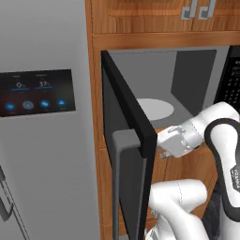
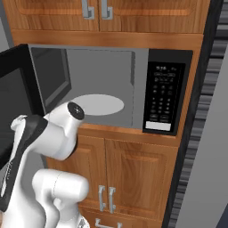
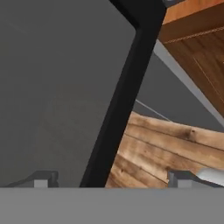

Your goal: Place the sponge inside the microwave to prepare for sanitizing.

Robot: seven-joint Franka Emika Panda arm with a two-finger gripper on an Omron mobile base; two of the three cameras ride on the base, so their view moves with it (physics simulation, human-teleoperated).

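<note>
Microwave [image 2: 107, 89] built into wooden cabinetry, door [image 1: 129, 154] swung fully open toward the left. Grey interior exposed, white round plate [image 2: 99, 104] lying flat on its floor, nothing on the plate. Black keypad [image 2: 162, 95] with white buttons at the right of the cavity. Grey bar handle [image 1: 123, 187] on the door's free edge, upright. Gripper [image 3: 113, 178] close against the door's free edge, below the level of the cavity opening; fingertips [image 3: 41, 179] spread wide, one on each side of the black door frame, nothing held between them. Through the hand camera: dark glass of the door on one side of the frame, wood of the cabinet [image 3: 162, 153] on the other. Touchscreen [image 1: 36, 93] with blue icons on the grey panel left of the door. Cupboard doors [image 2: 133, 178] below the microwave closed.
</note>
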